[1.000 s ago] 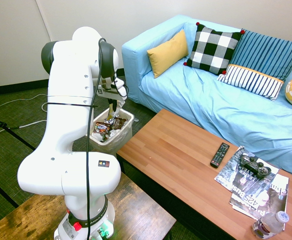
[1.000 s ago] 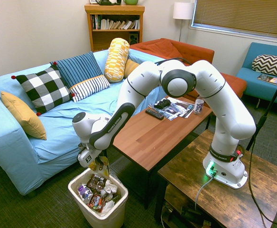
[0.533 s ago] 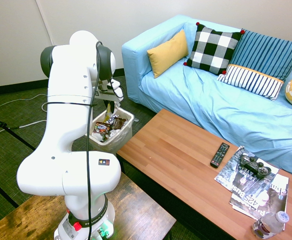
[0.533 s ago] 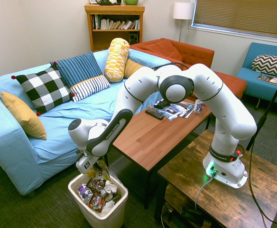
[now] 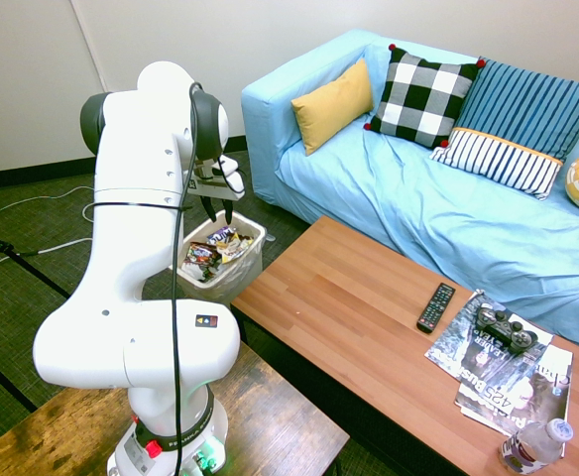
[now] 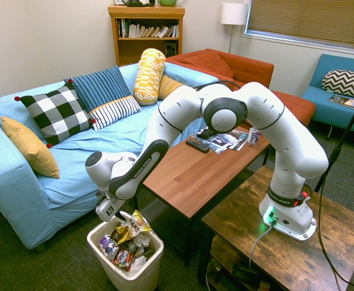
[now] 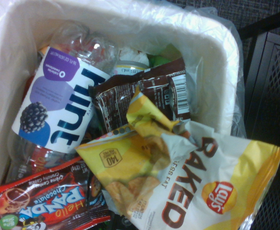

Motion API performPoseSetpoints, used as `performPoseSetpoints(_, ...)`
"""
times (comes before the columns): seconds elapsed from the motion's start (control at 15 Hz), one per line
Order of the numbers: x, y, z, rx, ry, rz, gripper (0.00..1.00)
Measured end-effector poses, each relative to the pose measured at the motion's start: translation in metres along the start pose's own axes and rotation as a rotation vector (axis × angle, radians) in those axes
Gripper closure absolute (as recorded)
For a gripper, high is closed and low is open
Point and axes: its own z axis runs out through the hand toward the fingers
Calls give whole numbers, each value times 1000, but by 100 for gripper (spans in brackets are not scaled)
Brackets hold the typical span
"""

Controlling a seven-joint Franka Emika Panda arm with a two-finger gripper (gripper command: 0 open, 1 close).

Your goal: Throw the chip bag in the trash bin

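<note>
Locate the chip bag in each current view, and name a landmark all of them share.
First exterior view: left of centre, the chip bag lies in the bin, beneath the gripper.
Second exterior view: lower left, on the other rubbish in the bin.
Wrist view: bottom, centre to right, its "BAKED" print showing.
Shared landmark: the white-lined trash bin.

Blue-draped sofa (image 5: 408,188) beside wooden table (image 5: 359,317)

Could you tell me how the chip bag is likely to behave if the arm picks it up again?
The chip bag would probably fold easily, since its thin foil already looks creased. Its glossy surface may be somewhat slippery. It is likely light, as it looks flattened.
</note>
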Motion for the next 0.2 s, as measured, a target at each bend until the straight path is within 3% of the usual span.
performPoseSetpoints(0.2, -2, -1, -1, -1, -1, -4, 0)
